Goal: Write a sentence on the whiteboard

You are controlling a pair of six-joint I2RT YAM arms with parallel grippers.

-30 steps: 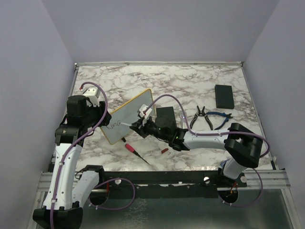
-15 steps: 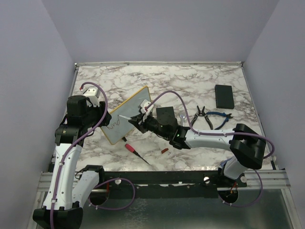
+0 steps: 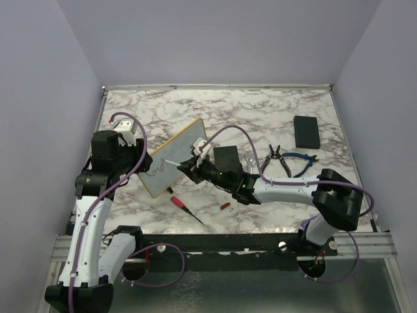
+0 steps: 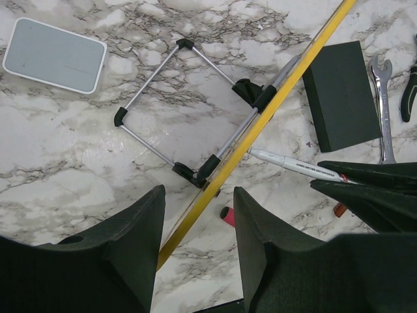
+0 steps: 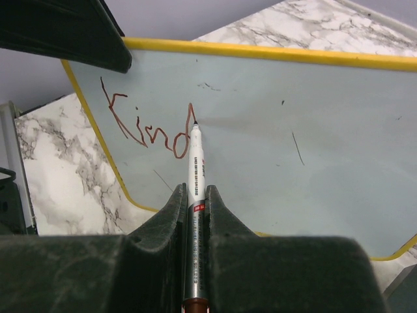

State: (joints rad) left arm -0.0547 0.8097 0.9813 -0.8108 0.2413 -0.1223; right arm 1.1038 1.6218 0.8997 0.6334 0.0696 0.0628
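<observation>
1. Top view. The whiteboard (image 3: 186, 140) stands tilted at the left-centre of the marble table (image 3: 260, 111), with the left hand (image 3: 135, 158) at its left edge. The right hand (image 3: 186, 166) reaches across from the right with a marker (image 3: 171, 163), whose tip meets the board's left half by the sentence (image 3: 156, 171).
2. Same view, surroundings. A black block (image 3: 227, 156) sits just behind the right arm. To its right lie a wrench (image 3: 249, 163), pliers (image 3: 272, 160) and blue-handled pliers (image 3: 296, 163). A black slab (image 3: 306, 130) lies well apart at the far right. A red screwdriver (image 3: 186, 208) and a red cap (image 3: 225, 206) lie near the front edge.
3. Left wrist view. The left hand's fingers (image 4: 143, 254) are spread, with the board's yellow frame running between them. I cannot tell whether either finger touches it. A wire stand (image 4: 166, 98) props the board from behind, and a pale grey pad (image 4: 55, 55) lies beyond it.
4. Right wrist view. The right hand's fingers are pressed together, pinching the marker. Its tip touches the board's face at the end of red-brown writing that reads roughly "Kind". A dark finger of the left hand overlaps the board's upper left corner.
</observation>
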